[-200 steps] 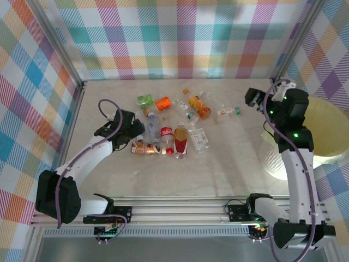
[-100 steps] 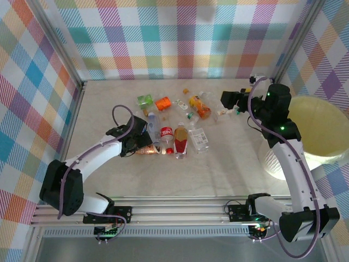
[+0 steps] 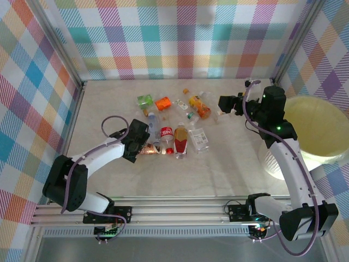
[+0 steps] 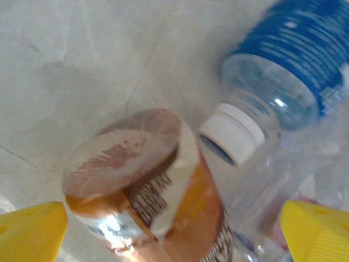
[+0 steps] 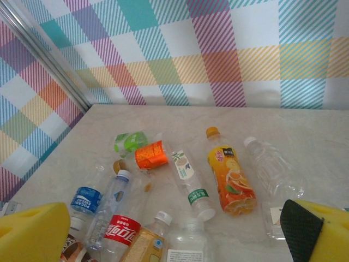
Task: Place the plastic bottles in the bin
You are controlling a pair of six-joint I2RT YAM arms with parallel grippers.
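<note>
- Jaws of the left gripper (image 3: pixel 139 143) stand released and wide apart. It sits low over the marble-look table (image 3: pixel 229 169) at the near-left side of the heap of plastic bottles (image 3: pixel 174 125).
- In the left wrist view the brown-labelled bottle (image 4: pixel 147 191) lies on its side between the yellow fingertips (image 4: pixel 32 232), seen end-on. I cannot tell whether either finger touches it.
- A screwed-on white cap (image 4: pixel 232 134) lies just beside that bottle's end. Beyond the cap is its blue-labelled bottle (image 4: pixel 289 54), also lying down.
- The next row back, seen from the top camera, holds three bottles lying close side by side. They are the Coca-Cola bottle (image 3: pixel 167 134), an amber bottle with a red label (image 3: pixel 181 141) and a crushed clear bottle with a white label (image 3: pixel 200 139).
- Farther back the right wrist view shows five more:
  - a crushed green-labelled bottle (image 5: pixel 130 143);
  - a crushed orange-labelled bottle (image 5: pixel 151 155) just beside it;
  - a slim clear bottle with a white and green label (image 5: pixel 191 183);
  - an orange juice bottle (image 5: pixel 232 177) with an orange cap;
  - a clear unlabelled bottle (image 5: pixel 272 169).
- The right gripper (image 3: pixel 224 103) hangs at the far-right edge of the heap, facing the bottles. Its fingers (image 5: pixel 327 234) are spread with nothing gripped between them.
- The bin (image 3: pixel 322 131) stands at the right, just beside the right arm and well apart from the heap. Every bottle I can see lies on the table.
- A plaid wall (image 3: pixel 180 38) closes the far side.
</note>
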